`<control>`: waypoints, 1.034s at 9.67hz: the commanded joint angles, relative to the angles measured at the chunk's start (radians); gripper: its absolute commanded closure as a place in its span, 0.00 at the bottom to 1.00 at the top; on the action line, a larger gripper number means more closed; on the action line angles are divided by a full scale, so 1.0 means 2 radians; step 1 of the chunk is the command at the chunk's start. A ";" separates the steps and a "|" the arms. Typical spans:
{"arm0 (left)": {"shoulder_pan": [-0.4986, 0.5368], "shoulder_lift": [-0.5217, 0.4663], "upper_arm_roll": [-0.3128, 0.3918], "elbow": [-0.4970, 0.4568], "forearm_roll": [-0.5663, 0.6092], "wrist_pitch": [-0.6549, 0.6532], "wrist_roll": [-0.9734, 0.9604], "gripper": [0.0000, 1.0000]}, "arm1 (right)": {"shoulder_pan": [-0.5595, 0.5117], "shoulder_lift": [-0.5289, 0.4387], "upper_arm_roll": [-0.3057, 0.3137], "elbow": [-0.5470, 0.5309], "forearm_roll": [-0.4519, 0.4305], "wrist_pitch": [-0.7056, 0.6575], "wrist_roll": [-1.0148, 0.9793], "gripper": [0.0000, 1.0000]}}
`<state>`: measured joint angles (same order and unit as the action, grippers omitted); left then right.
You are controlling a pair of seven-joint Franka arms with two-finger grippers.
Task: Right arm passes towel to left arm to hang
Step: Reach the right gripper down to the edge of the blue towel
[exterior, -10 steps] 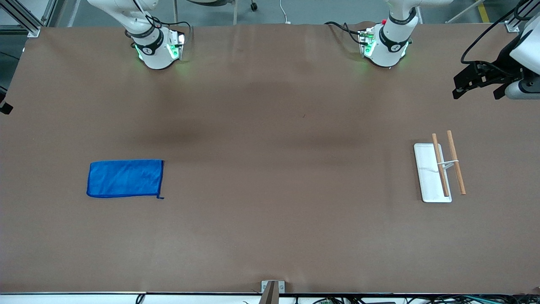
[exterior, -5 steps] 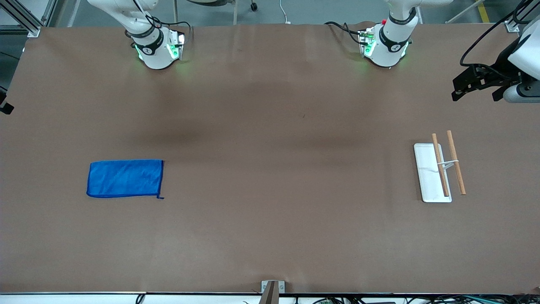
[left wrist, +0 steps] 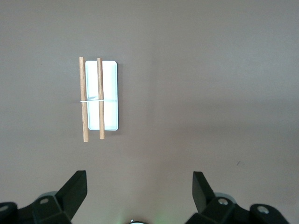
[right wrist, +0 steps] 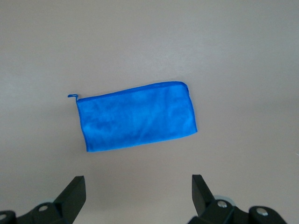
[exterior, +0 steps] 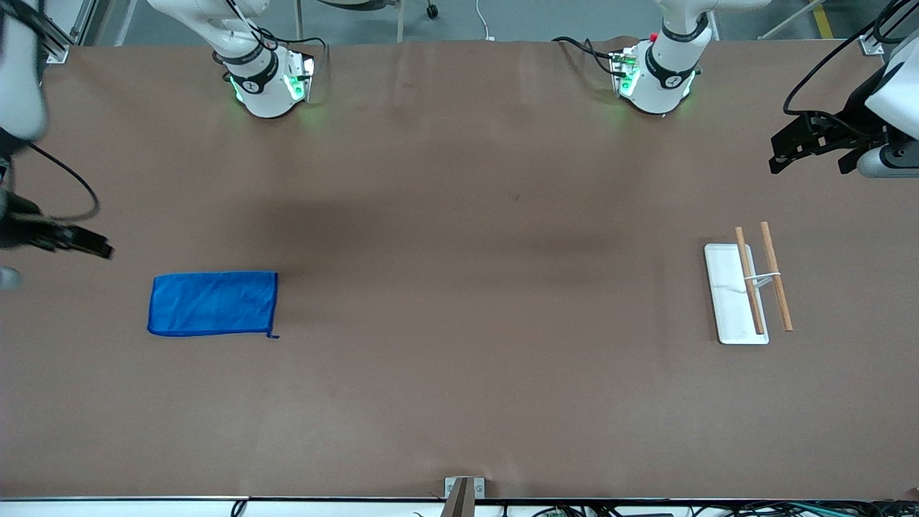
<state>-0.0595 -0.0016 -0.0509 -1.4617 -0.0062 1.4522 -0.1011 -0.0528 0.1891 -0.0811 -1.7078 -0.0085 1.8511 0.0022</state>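
Observation:
The blue towel (exterior: 213, 303) lies flat on the brown table toward the right arm's end; it also shows in the right wrist view (right wrist: 138, 116). My right gripper (exterior: 100, 250) hangs open and empty over the table edge at that end, apart from the towel. Its fingers (right wrist: 74, 189) are spread wide. My left gripper (exterior: 811, 159) is open and empty over the table at the left arm's end, with fingers (left wrist: 77, 184) spread wide. The rack (exterior: 750, 283), a white base with two wooden rods, stands there and shows in the left wrist view (left wrist: 99, 98).
The brown table (exterior: 467, 287) stretches between towel and rack. The two arm bases (exterior: 266, 82) (exterior: 657, 79) stand along its edge farthest from the front camera. A small metal bracket (exterior: 463, 488) sits at the nearest edge.
The right arm has swung into the front view at its end of the table and now hangs beside the towel. The left gripper has barely shifted. The towel and rack have not moved.

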 commanded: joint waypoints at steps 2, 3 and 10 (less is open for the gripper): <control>-0.001 0.013 0.005 0.004 0.010 -0.005 -0.002 0.00 | 0.004 0.034 0.000 -0.108 0.003 0.159 -0.006 0.00; -0.001 0.015 0.006 0.004 0.009 -0.004 -0.003 0.00 | 0.006 0.051 0.000 -0.134 0.003 0.211 -0.006 0.00; -0.001 0.024 0.001 0.023 0.015 0.007 0.005 0.00 | 0.006 0.153 0.013 -0.165 0.003 0.332 -0.021 0.00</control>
<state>-0.0583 0.0468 -0.0490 -1.3953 0.0100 1.4749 -0.1005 -0.0391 0.4862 -0.0678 -2.0330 -0.0085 2.5036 -0.0261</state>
